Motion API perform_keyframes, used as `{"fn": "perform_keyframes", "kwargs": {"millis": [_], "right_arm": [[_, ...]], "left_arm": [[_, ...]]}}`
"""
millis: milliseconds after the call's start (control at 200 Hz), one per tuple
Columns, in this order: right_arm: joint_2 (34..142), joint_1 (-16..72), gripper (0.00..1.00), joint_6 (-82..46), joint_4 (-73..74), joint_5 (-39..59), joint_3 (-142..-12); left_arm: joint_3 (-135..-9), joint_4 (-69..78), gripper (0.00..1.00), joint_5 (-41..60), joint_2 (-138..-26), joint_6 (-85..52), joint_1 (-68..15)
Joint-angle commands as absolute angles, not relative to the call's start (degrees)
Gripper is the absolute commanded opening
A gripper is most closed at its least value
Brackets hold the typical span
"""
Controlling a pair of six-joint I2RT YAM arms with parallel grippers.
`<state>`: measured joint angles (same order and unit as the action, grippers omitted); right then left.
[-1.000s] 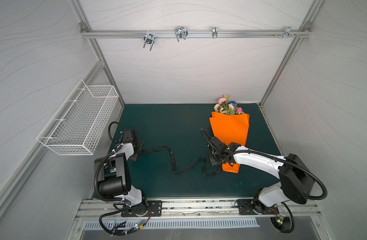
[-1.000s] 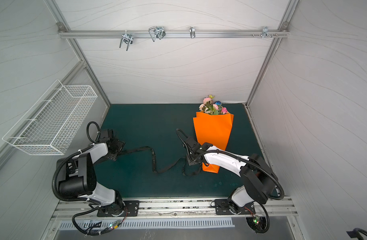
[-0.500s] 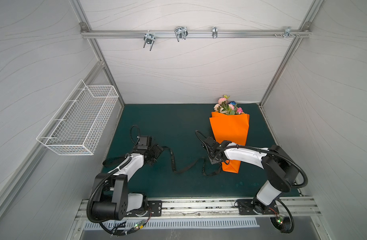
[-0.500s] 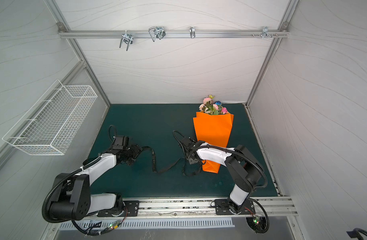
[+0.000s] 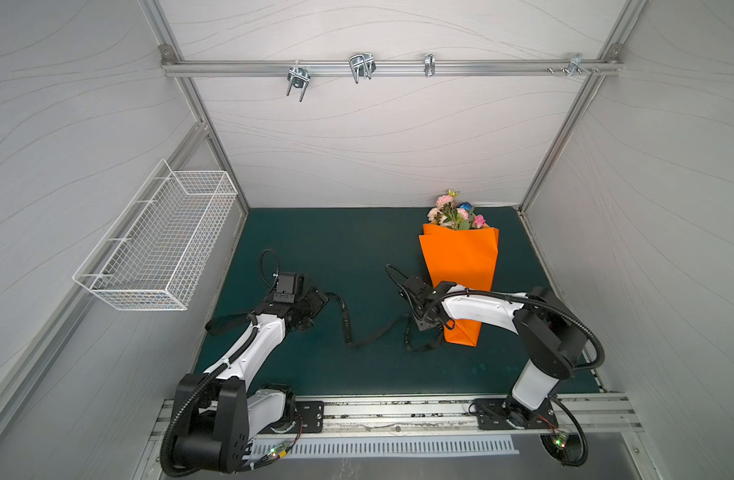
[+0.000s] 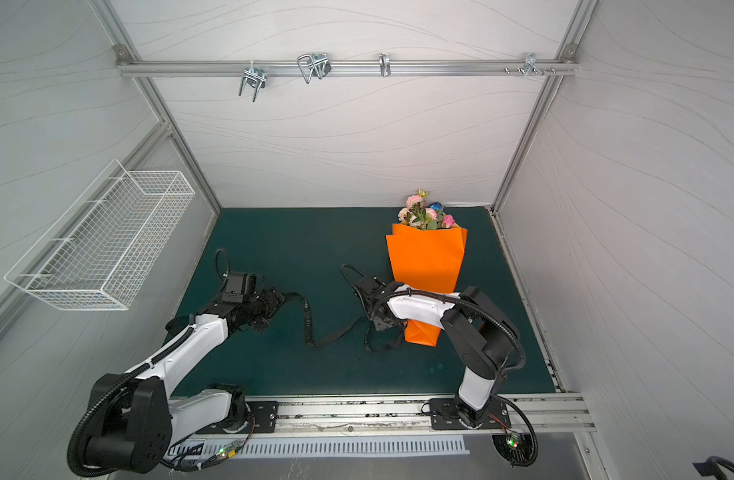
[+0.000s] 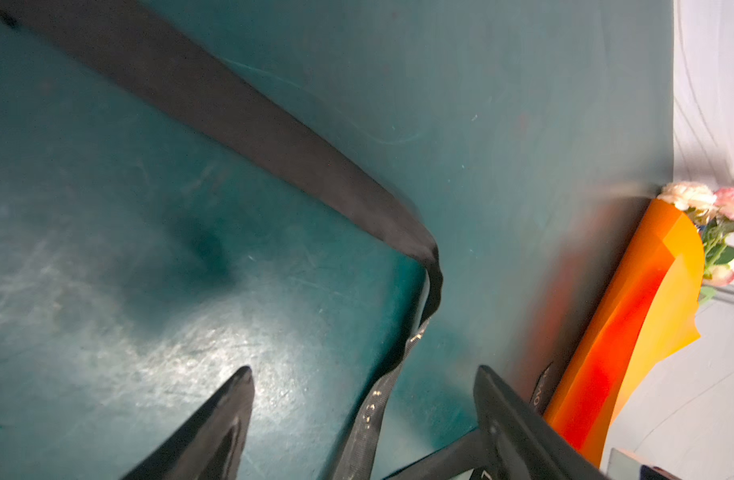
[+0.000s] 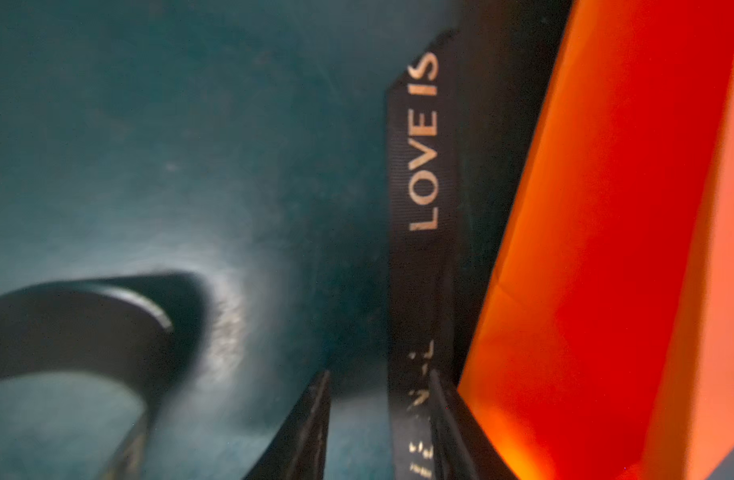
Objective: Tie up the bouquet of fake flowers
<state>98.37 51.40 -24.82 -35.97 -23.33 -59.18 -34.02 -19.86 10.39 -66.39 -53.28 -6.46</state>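
The bouquet of fake flowers (image 5: 454, 212) (image 6: 424, 212) lies at the back right of the green mat, its pink, cream and blue blooms sticking out of an orange paper wrap (image 5: 459, 266) (image 6: 425, 262). A black lettered ribbon (image 5: 348, 332) (image 6: 308, 322) snakes across the mat between both arms. My left gripper (image 5: 315, 305) (image 7: 363, 374) is open low over the mat, and the ribbon (image 7: 373, 407) lies on the mat below its empty fingers. My right gripper (image 5: 425, 322) (image 8: 378, 382) sits by the wrap's narrow end, jaws parted. The ribbon (image 8: 421, 166) lies against one finger (image 8: 444, 415), with a gap to the other.
A white wire basket (image 5: 161, 245) hangs on the left wall. A metal rail with hooks (image 5: 357, 70) crosses the back wall overhead. One ribbon end (image 5: 228, 322) trails behind my left arm. The enclosure walls close the mat in on three sides.
My left gripper has swung from the mat's left edge rightward along the ribbon. The right gripper stayed by the wrap's tip, its jaws parted wider, and its elbow drew in.
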Motion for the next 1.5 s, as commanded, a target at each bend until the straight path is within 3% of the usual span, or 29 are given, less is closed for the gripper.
{"fn": "perform_keyframes", "kwargs": {"millis": [0,155,380,620,885,1085,1361,1496], "right_arm": [[93.2,53.7,0.47,-23.7,-41.1,-24.2,-63.4],[84.1,52.5,0.61,-22.3,-43.8,-23.4,-66.5],[76.1,38.5,0.99,-22.5,-44.4,-21.5,-65.0],[73.9,16.2,0.99,-23.2,-37.1,-8.2,-57.7],[78.7,1.9,0.99,-25.8,-29.0,3.6,-52.3],[82.6,0.3,0.99,-26.2,-25.9,5.0,-51.2],[87.5,0.3,0.99,-27.1,-21.5,8.3,-51.1],[91.5,0.4,0.99,-27.2,-20.0,11.3,-52.7]], "left_arm": [[-38.9,-20.4,0.86,11.1,-66.1,-51.5,-9.6],[-44.3,-19.2,0.89,10.9,-69.9,-50.7,-16.1],[-52.9,-11.3,0.88,13.2,-80.5,-50.1,-27.3],[-69.5,-6.9,0.86,18.7,-98.5,-43.0,-38.6],[-85.0,-8.9,0.65,20.8,-117.1,-39.6,-42.4],[-93.0,-15.4,0.49,18.5,-125.7,-37.3,-42.9],[-94.1,-17.2,0.23,17.6,-129.1,-37.5,-42.9],[-94.3,-16.8,0.19,18.4,-130.0,-38.1,-42.9]]}}
